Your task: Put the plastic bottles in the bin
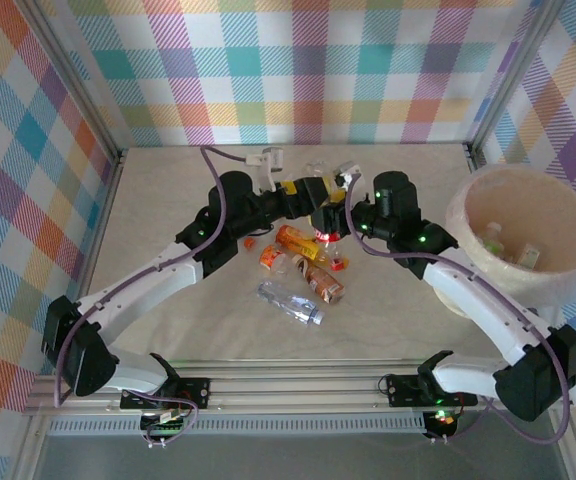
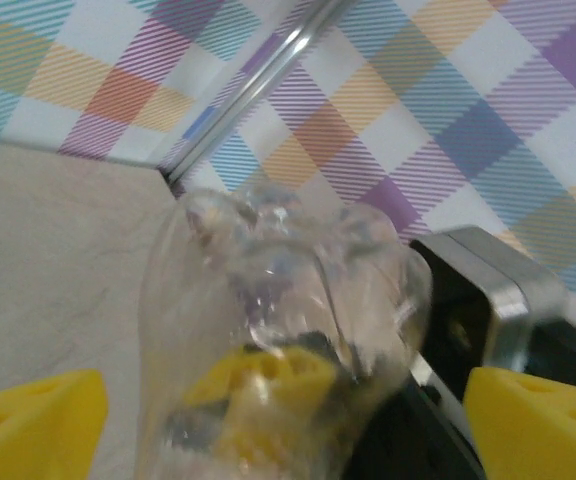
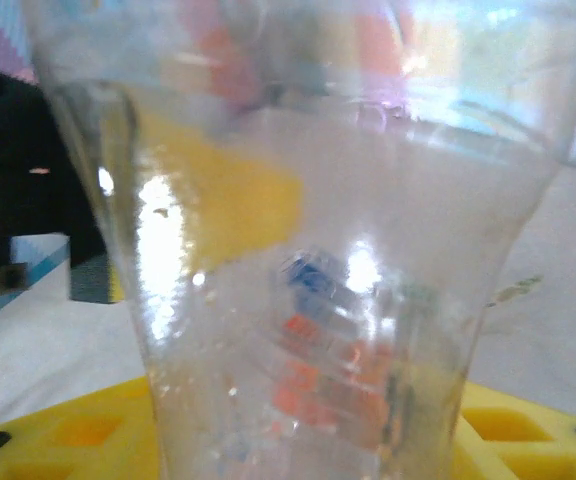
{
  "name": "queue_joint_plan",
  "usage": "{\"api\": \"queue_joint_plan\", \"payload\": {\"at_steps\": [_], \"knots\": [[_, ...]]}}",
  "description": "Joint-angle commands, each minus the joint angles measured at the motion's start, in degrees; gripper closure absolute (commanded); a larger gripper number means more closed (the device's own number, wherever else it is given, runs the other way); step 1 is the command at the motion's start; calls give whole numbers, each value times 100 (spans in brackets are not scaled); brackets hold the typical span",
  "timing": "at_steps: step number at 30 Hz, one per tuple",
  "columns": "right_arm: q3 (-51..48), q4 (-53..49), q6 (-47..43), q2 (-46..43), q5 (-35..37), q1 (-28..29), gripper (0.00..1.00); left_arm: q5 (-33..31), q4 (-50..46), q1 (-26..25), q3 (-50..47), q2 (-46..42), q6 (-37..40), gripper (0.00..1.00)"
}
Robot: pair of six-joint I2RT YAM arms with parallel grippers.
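**One clear bottle between both hands, mid-tabletop**

My left hand (image 1: pixel 320 200) stretches in from the L to the middle of the tabletop (image 1: pixel 168 230). On its wrist cam the yellow fingers (image 2: pixel 33 420) stand wide apart w/ a clear bottle (image 2: pixel 278 320) between them, lumpy base end uppermost in that view. Bare gaps show on both sides of it, so this hand is spread and not pinching. Some yellow shows through the bottle's lower part; can't tell what it is.

Just in front of the hands, toward me, the loose bottles (image 1: pixel 298 241) lie close together. A couple have orange labels, and the one nearest me is clear w/ a bluish label.

My right hand (image 1: pixel 348 218) stretches in from the R and meets the left at that same bottle. On its wrist cam the bottle is right against the lens, blurred, w/ yellow finger parts (image 3: pixel 528 435) low on either side. They clamp it.

Far R stands the bin (image 1: pixel 558 205), by the tabletop's R edge and well apart from both hands. Two binned bottles (image 1: pixel 493 238) lie inside.
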Motion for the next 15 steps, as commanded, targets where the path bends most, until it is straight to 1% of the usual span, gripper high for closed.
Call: {"api": "queue_joint_plan", "payload": {"at_steps": [1, 4, 7, 12, 15], "knots": [[8, -30, 103, -325, 835, -62, 50, 449, 231, -94, 82, -322, 331, 2], [110, -171, 35, -449, 1182, -175, 50, 768, 432, -146, -26, -347, 421, 0], [320, -381, -97, -613, 1446, -388, 50, 1003, 387, -223, -40, -336, 584, 0], [936, -927, -166, -888, 1341, -1062, 50, 832, 104, -279, -126, -374, 743, 0], [1237, -1061, -231, -1032, 1355, -1471, 50, 672, 54, -284, -219, -393, 738, 0]]}}
